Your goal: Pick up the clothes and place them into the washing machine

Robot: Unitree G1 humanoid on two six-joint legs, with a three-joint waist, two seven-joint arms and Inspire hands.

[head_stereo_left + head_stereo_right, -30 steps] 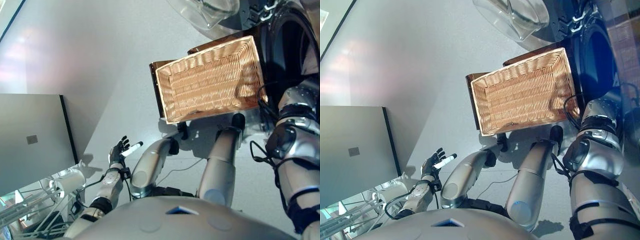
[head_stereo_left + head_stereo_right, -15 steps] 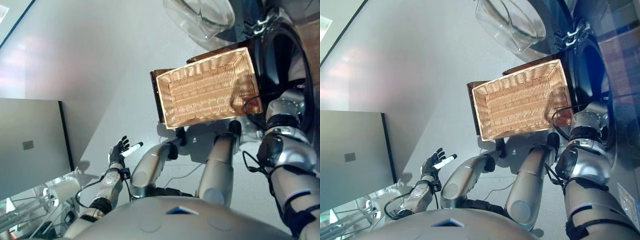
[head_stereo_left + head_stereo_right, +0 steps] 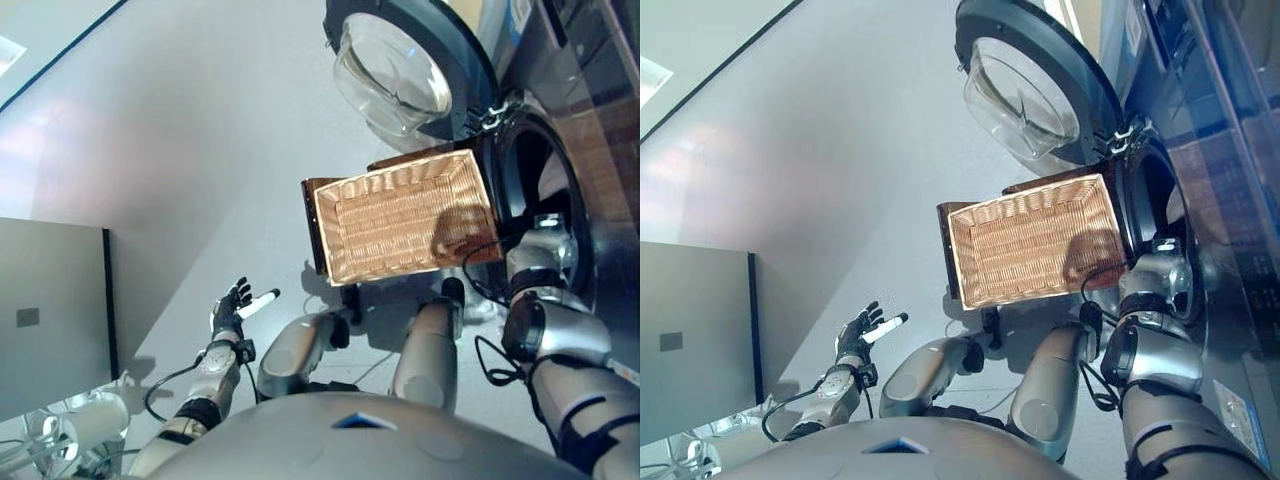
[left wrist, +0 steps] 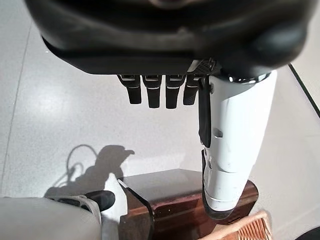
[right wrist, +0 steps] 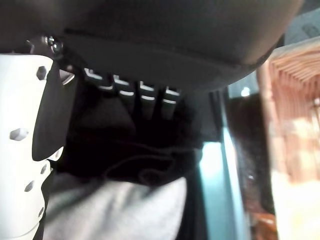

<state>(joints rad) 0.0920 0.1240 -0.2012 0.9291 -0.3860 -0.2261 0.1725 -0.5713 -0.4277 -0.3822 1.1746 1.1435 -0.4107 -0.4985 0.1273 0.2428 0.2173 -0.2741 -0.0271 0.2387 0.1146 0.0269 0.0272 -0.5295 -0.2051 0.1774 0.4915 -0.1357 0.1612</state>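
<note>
While the left hand (image 3: 232, 303) hangs idle with fingers spread, the wicker basket (image 3: 400, 215) sits empty; the right hand (image 5: 125, 95), fingers loose, reaches into the washing machine drum (image 3: 1155, 200) over grey clothes (image 5: 115, 210). Next, I judge, withdraw.

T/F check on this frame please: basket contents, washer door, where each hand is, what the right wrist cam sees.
1. The wicker basket holds a pile of clothes. False: no clothes show in it, only bare weave.
2. The washing machine door is swung open. True.
3. The left hand is in the basket. False: it hangs over the floor, well apart from the basket, fingers straight, holding nothing.
4. The right arm reaches into the drum opening. True; the right hand itself is hidden in the eye views.
5. The right wrist view shows grey cloth past the right hand, in the dark drum. True.
</note>
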